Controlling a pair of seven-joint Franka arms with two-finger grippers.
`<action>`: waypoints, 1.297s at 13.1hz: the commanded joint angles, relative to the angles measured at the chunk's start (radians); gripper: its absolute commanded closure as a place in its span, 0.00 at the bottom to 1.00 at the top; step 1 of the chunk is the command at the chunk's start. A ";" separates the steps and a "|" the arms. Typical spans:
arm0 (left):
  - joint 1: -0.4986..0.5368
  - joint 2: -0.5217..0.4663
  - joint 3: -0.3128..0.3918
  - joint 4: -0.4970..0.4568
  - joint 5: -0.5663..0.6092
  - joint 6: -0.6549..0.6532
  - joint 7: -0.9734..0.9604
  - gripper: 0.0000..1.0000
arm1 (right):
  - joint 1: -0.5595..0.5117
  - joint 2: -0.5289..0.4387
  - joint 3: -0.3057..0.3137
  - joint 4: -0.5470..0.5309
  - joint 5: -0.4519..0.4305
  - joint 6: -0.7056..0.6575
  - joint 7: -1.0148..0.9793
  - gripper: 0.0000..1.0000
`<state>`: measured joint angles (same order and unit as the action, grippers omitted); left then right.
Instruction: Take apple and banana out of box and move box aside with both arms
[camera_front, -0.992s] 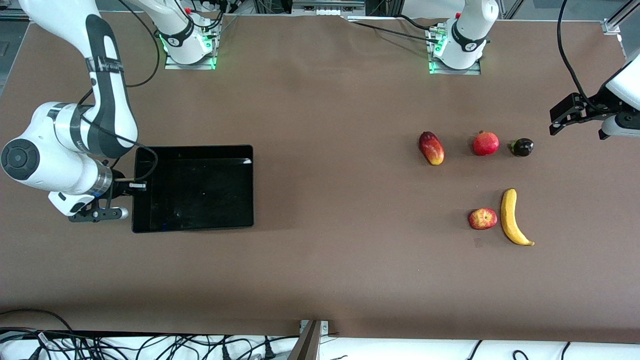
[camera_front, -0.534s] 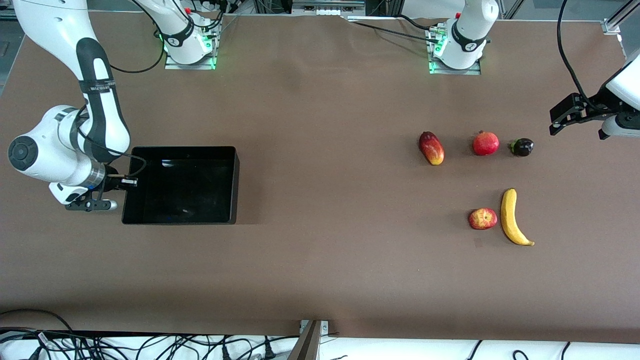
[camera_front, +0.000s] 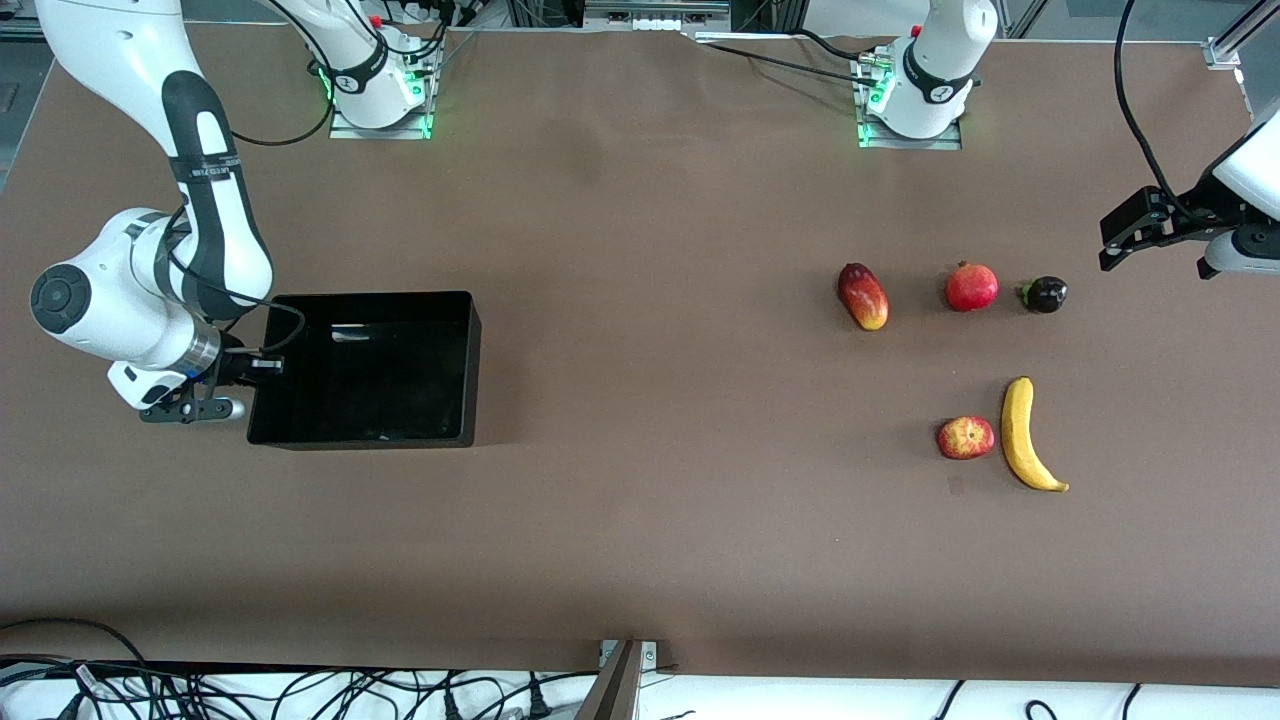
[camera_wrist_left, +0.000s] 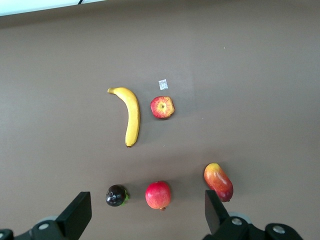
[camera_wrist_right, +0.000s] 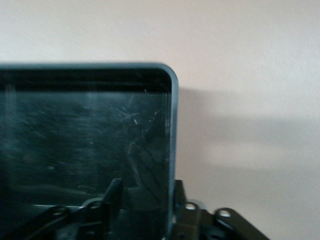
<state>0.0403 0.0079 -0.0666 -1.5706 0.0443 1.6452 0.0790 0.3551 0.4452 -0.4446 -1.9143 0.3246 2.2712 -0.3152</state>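
The black box (camera_front: 380, 380) sits toward the right arm's end of the table. My right gripper (camera_front: 250, 372) is opening at its end wall, letting it go; in the right wrist view the gripper (camera_wrist_right: 147, 192) straddles the box's rim (camera_wrist_right: 171, 125). The apple (camera_front: 965, 438) and the banana (camera_front: 1023, 435) lie side by side toward the left arm's end, close together. Both show in the left wrist view, apple (camera_wrist_left: 162, 107) and banana (camera_wrist_left: 131, 115). My left gripper (camera_front: 1120, 240) is open and empty, in the air over the table's end; in its own view the gripper (camera_wrist_left: 145, 220) hangs high above the fruits.
A mango (camera_front: 863, 296), a pomegranate (camera_front: 971, 287) and a small dark round fruit (camera_front: 1044, 294) lie in a row farther from the front camera than the apple and banana. Cables hang along the table's near edge.
My right gripper has lowered the box to the table, a little toward the right arm's end. The left arm and the fruits have not moved.
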 joint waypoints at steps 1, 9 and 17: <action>0.003 -0.020 0.004 -0.020 -0.032 0.004 -0.005 0.00 | 0.047 -0.022 -0.002 0.139 -0.063 -0.178 0.155 0.00; 0.004 -0.019 0.004 -0.020 -0.043 0.004 -0.005 0.00 | 0.105 -0.397 0.004 0.198 -0.285 -0.579 0.286 0.00; 0.003 -0.017 0.004 -0.020 -0.044 0.004 -0.005 0.00 | -0.325 -0.428 0.343 0.259 -0.248 -0.677 0.148 0.00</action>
<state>0.0417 0.0079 -0.0660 -1.5728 0.0280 1.6452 0.0789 0.1782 0.0176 -0.2206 -1.6775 0.0448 1.6346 -0.1155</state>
